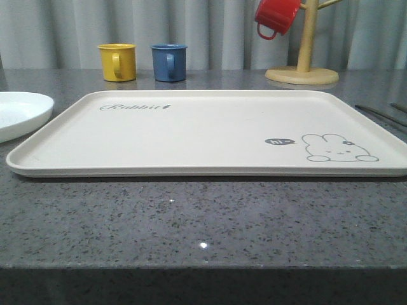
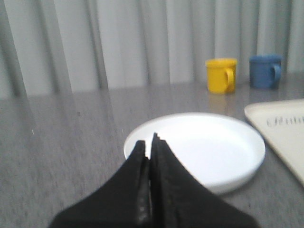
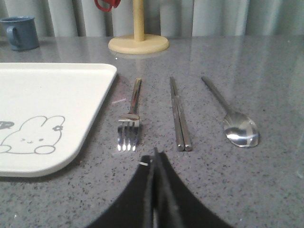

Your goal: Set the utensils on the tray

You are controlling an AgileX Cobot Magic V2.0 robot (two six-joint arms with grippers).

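Observation:
The cream tray [image 1: 210, 136] with its rabbit drawing lies bare in the middle of the table; one corner [image 3: 52, 109] shows in the right wrist view and an edge [image 2: 285, 133] in the left wrist view. To its right lie a fork [image 3: 130, 118], a pair of chopsticks [image 3: 179, 116] and a spoon [image 3: 232, 118], side by side on the grey counter. My right gripper [image 3: 154, 156] is shut and empty, just short of the fork and chopsticks. Over by the white plate, my left gripper [image 2: 148, 142] is shut and empty.
A round white plate [image 2: 199, 147] sits left of the tray. A yellow mug [image 1: 117, 61] and a blue mug [image 1: 169, 61] stand behind the tray. At the back right a wooden mug tree [image 1: 304, 63] holds a red mug [image 1: 276, 16].

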